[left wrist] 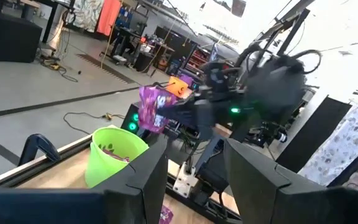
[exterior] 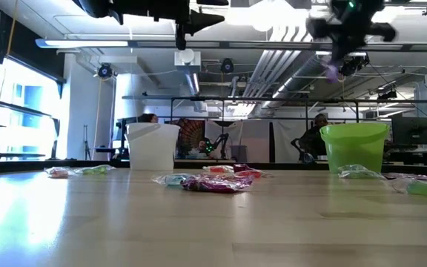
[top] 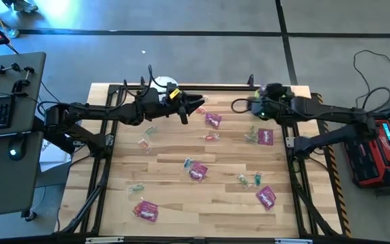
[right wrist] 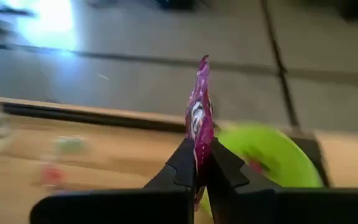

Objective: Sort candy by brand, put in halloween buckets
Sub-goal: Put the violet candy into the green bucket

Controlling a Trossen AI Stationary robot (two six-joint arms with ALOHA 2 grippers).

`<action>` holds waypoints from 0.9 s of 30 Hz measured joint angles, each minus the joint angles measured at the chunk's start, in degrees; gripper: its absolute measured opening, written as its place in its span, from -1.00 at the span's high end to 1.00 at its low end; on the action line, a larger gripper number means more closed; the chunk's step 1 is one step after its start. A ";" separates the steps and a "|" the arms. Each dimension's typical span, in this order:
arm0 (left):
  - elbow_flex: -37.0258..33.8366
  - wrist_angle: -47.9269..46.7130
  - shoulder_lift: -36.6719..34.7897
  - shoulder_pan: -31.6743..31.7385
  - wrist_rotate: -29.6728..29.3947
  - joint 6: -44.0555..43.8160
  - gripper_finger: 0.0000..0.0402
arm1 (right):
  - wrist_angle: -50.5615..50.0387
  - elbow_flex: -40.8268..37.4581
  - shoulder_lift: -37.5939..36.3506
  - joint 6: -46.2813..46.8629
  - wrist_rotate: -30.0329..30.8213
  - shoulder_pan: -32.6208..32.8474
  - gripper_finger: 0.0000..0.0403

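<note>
The right gripper (right wrist: 199, 163), jaws pinching a magenta packet (right wrist: 199, 115) upright, hangs at the surface's far right just beside the green bucket (right wrist: 267, 154); left gripper (top: 193, 106) hovers spread, empty, by the white bucket (exterior: 153, 145).

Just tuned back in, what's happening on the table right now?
The right tool is shut on a purple candy packet, holding it up near the green bucket at the far right of the table. The left tool is open and empty, up near the white bucket at the far left. Plenty of packets and small clear-wrapped sweets lie scattered on the table, unsorted.
</note>
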 joint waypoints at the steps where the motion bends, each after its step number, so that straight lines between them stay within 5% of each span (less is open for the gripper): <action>1: -0.02 -0.04 0.00 -0.02 0.00 0.00 0.26 | -3.66 0.00 0.02 3.86 -1.35 -1.46 0.97; 11: 0.00 -0.49 0.00 -0.04 0.01 -0.04 0.26 | -3.84 -5.77 0.04 4.49 -14.51 -13.90 0.97; 27: -0.01 -0.71 0.00 -0.04 0.00 -0.09 0.26 | 24.72 -20.55 0.07 -8.18 -29.80 -34.73 0.98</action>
